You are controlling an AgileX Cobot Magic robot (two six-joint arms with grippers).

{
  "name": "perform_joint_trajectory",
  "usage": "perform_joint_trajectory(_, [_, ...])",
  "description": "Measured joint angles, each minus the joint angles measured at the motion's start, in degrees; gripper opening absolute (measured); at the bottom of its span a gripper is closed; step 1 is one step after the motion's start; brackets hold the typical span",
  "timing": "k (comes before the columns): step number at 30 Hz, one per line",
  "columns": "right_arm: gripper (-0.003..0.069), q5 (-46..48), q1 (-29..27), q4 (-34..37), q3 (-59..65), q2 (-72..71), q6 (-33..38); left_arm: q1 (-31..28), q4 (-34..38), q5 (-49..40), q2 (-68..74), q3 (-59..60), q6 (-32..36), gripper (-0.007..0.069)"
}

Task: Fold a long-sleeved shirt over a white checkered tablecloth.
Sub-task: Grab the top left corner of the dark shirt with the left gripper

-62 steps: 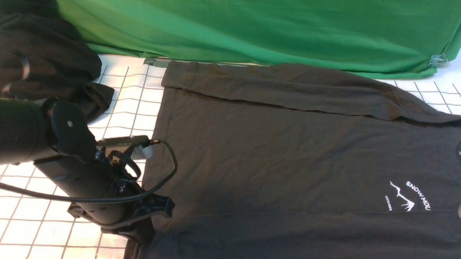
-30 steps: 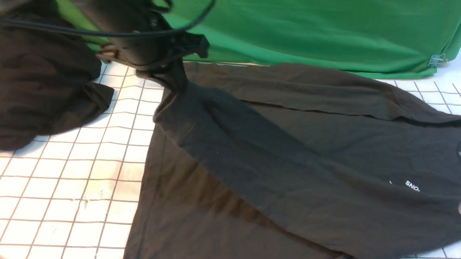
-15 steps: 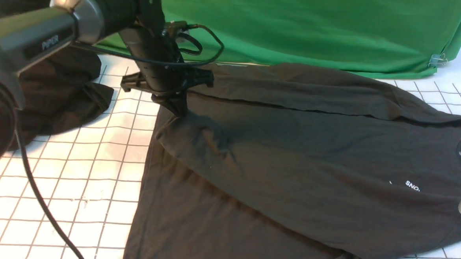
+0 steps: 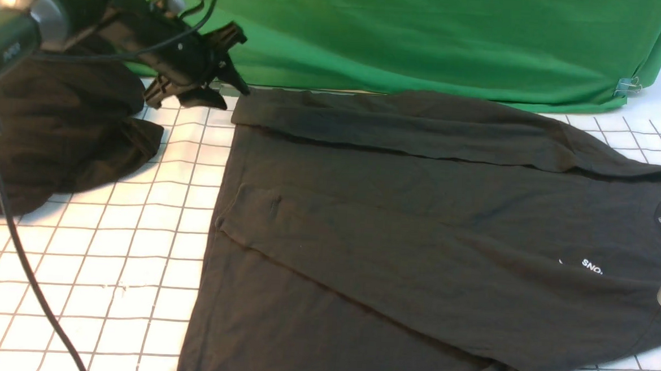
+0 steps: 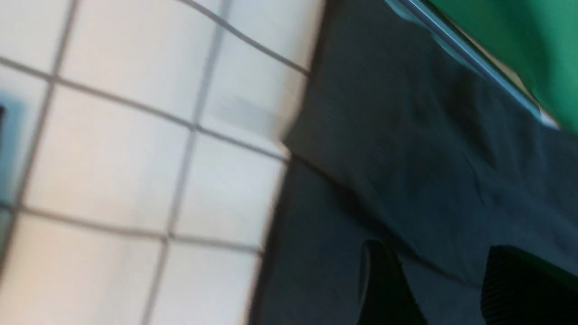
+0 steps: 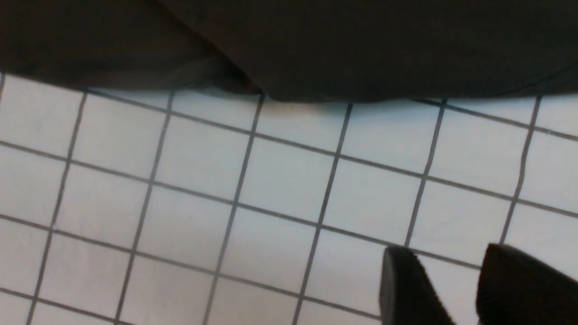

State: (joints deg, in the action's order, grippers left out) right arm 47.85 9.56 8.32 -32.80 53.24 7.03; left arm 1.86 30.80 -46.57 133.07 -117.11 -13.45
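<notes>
The left gripper (image 4: 234,98) hangs with its fingers apart and empty, just above the far corner of the shirt (image 4: 417,258). From there the shirt spreads flat to the gripper's right and back toward the robot, its near side folded over in a slanting flap that hides most of the chest print. Under it lies the checkered tablecloth (image 4: 106,264). A green backdrop (image 4: 429,38) hangs behind the gripper. On the gripper's left, a black heap of cloth (image 4: 56,131) is partly hidden by the arm. The right gripper (image 6: 447,257), fingers slightly apart and empty, is over bare squares beside the shirt's edge.
</notes>
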Motion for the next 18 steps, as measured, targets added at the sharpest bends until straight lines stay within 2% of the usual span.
perform_joint_trajectory(10, [0.0239,-0.02,0.00,0.06,0.00,0.00,-1.36,0.53,1.29,11.29,6.71,-0.05,0.09,0.0274])
perform_joint_trajectory(18, [0.0239,-0.24,0.00,0.06,0.00,0.00,-3.44,0.57,4.46,14.09,7.90,-0.23,0.63,0.0273])
